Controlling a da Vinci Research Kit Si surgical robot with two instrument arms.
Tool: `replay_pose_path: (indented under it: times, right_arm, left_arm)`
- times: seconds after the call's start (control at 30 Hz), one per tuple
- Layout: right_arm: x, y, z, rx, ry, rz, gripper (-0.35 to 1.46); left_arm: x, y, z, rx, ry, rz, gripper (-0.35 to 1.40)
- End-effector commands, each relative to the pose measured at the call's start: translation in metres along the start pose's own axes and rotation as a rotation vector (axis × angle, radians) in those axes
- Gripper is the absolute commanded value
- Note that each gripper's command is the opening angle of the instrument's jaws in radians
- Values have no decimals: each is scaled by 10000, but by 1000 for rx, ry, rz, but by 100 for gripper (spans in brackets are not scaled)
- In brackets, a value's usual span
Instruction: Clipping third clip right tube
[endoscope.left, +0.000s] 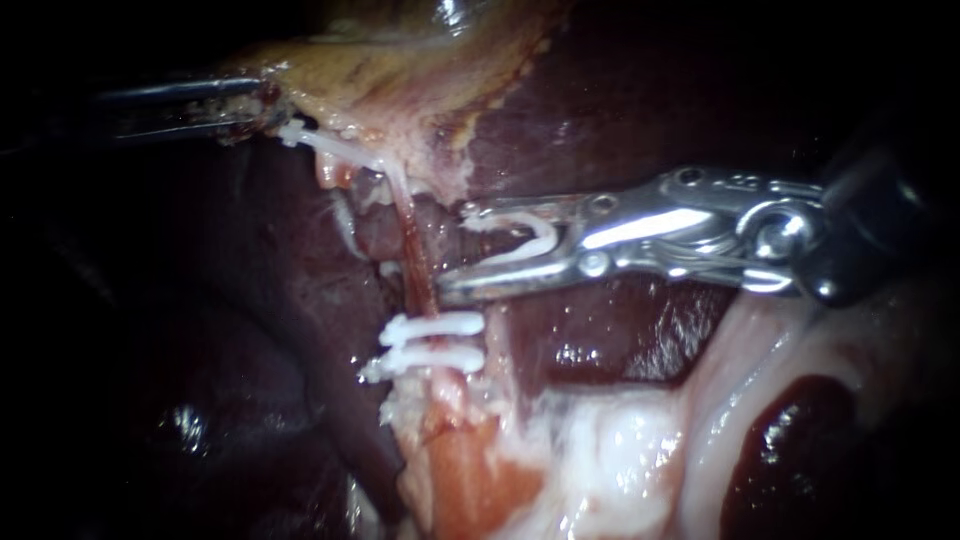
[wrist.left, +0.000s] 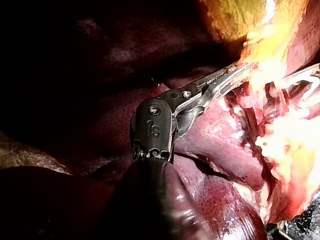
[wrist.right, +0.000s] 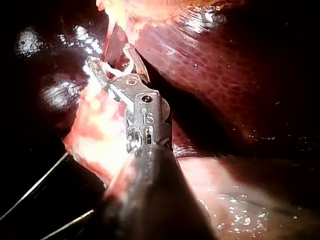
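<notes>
Clipping stage: judged to be the approach; the loaded clip (endoscope.left: 512, 238) is not yet closed on the tube.
Right instrument (endoscope.left: 455, 250): enters from the right. The jaws of its hand stand apart, each bearing on one leg of the white loaded clip seated between them.
Right tube (endoscope.left: 414, 255): thin and reddish, running far to near down from the gallbladder (endoscope.left: 400, 80). It lies just left of the jaw tips and, as far as the endoscope view shows, is not yet between them.
Seated clips: the farther clip (endoscope.left: 435, 325) and the nearer clip (endoscope.left: 425, 360) cross the tube close together, on the near side of the open hand.
Left instrument (endoscope.left: 262, 105): enters from the left. Its hand is clamped on the gallbladder's edge at far left.
Liver (endoscope.left: 600, 110): dark and glossy, behind the tube.
Handling: the tube looks soft, wet, slippery and thin-walled; judged easy to tear or crush.
Hold point: judged to be the bare stretch just beyond the farther clip, taken squarely across, with both jaw tips past the tube before closing.
Risk: a partial bite, or catching the paler strand to the left.
</notes>
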Motion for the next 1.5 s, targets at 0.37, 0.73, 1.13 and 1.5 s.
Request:
replay_pose_path:
  times: [0.37,0.73,1.13,1.5]
  right_arm:
    - [17,2,35,47,48,18,49]
    - [43,-25,28,179,194,72,50]
    - [72,-50,14,300,160,50,42]
    - [66,-47,3,309,156,48,-7]
  left_arm:
    - [-1,1,4,0,0,0,-35]
    - [-1,1,4,-2,0,0,-35]
    - [-1,1,4,-3,0,1,-35]
    - [-1,1,5,-2,0,1,-35]
